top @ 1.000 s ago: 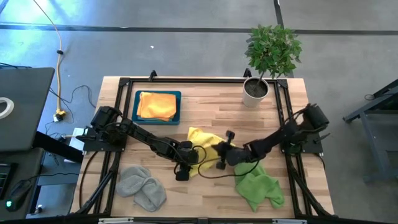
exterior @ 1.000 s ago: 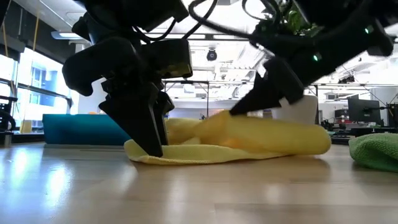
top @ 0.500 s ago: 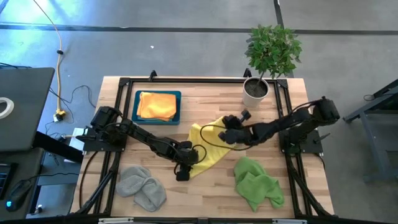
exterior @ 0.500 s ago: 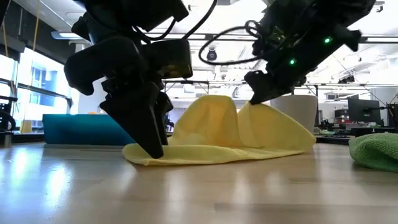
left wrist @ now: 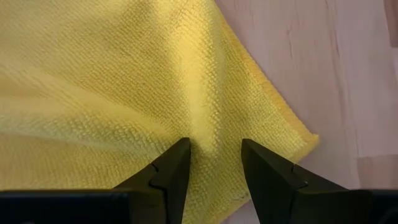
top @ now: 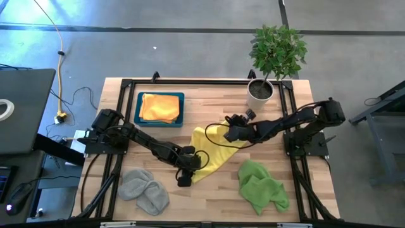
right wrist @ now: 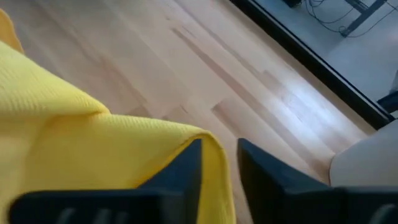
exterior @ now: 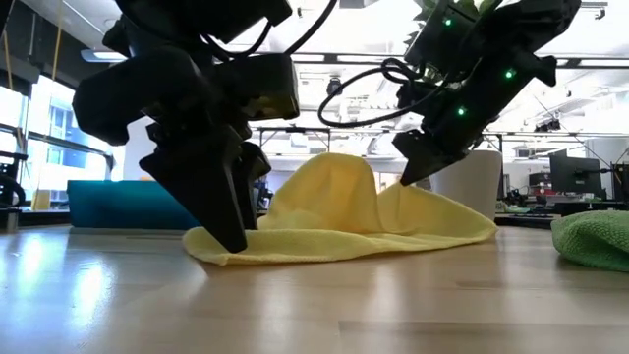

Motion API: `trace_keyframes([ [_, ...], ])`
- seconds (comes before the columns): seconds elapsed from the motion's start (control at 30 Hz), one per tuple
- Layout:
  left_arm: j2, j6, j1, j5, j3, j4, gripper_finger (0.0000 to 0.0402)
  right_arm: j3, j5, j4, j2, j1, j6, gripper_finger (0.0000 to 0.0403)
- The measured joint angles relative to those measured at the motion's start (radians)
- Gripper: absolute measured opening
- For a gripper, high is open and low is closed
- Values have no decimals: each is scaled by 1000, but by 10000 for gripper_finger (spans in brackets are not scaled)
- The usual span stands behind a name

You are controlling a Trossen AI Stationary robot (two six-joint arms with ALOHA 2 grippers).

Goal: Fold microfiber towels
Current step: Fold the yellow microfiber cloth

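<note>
We see the yellow towel mid-counter. Our left gripper presses its near corner down, fingers set narrowly apart with a ridge of cloth between them. Our right gripper sits at the raised far edge, fingers narrowly parted astride it.

From my station I see a bright yellow towel with a fine waffle-like weave on the pale, striped-plank wooden desk, a grey towel and a vivid green towel lying on it as well. An orange towel fills the dark teal tray, and the leafy green plant stands in a white pot. Both arms are black, as are the left end effector and the right end effector.
</note>
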Motion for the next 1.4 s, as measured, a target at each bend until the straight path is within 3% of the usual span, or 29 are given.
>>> trace_keyframes([
  [0.1, 0, 0, 0, 4, 0, 0, 138, 0, -15, -9, -20, 13, 5, 137],
  [0.2, 0, 0, 0, 8, 1, -1, 138, 0, -120, -7, -54, 32, 21, 163],
  [0.43, 8, 67, 0, 26, 57, -52, 138, 0, -390, -84, -110, 110, 111, 157],
  [0.63, 7, 148, 0, 21, 158, -150, 138, -15, -334, -264, -68, 151, 210, 131],
  [0.77, 6, 222, 1, 7, 206, -164, 138, -41, -317, -247, -33, 151, 267, 117],
  [0.83, 5, 324, 4, -55, 212, -158, 138, -55, -319, -222, -7, 151, 291, 110],
  [1.0, 4, 514, 40, -324, 212, -154, 138, -51, -349, -200, 49, 156, 363, 92],
  [1.1, 3, 532, 82, -379, 212, -152, 138, -51, -375, -180, 50, 179, 421, 85],
  [1.4, 2, 505, 235, -387, 212, -121, 138, -54, -487, -165, 9, 294, 566, 83],
])
